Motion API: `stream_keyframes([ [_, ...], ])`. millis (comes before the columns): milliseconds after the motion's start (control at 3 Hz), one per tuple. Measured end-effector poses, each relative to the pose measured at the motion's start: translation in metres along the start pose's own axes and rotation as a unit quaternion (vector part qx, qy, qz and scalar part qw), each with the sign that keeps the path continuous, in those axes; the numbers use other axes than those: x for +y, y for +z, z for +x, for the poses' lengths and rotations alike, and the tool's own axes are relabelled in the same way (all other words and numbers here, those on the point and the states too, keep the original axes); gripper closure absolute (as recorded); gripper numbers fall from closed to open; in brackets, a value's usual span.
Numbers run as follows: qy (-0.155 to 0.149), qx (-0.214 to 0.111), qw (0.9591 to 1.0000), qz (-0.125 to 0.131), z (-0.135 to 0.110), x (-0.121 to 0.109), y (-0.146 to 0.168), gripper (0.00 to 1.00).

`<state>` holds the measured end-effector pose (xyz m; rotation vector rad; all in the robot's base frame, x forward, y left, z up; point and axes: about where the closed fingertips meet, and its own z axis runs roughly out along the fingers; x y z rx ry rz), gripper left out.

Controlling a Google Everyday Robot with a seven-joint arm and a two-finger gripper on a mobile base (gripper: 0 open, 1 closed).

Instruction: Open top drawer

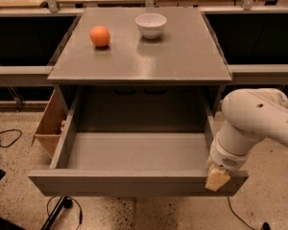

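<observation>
The top drawer is a wide matte-grey box pulled far out of the cabinet. Its deep interior shows bare, and its flat front faces me at the bottom of the view. My gripper hangs from the white arm at the right end of the drawer front, its cream-coloured tip against the front's top edge.
An orange and a white bowl sit on the grey cabinet top. A light wooden box stands at the drawer's left. Black cables lie on the speckled floor at left and bottom right.
</observation>
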<state>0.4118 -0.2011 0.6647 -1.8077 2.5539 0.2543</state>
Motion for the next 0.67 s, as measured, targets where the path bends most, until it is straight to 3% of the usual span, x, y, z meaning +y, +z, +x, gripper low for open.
stream_keyframes([
  [333, -0.009, 0.007, 0.9995, 0.031, -0.010, -0.011, -0.040, 0.01],
  [667, -0.032, 0.013, 0.9970, 0.069, -0.024, -0.021, -0.103, 0.00],
])
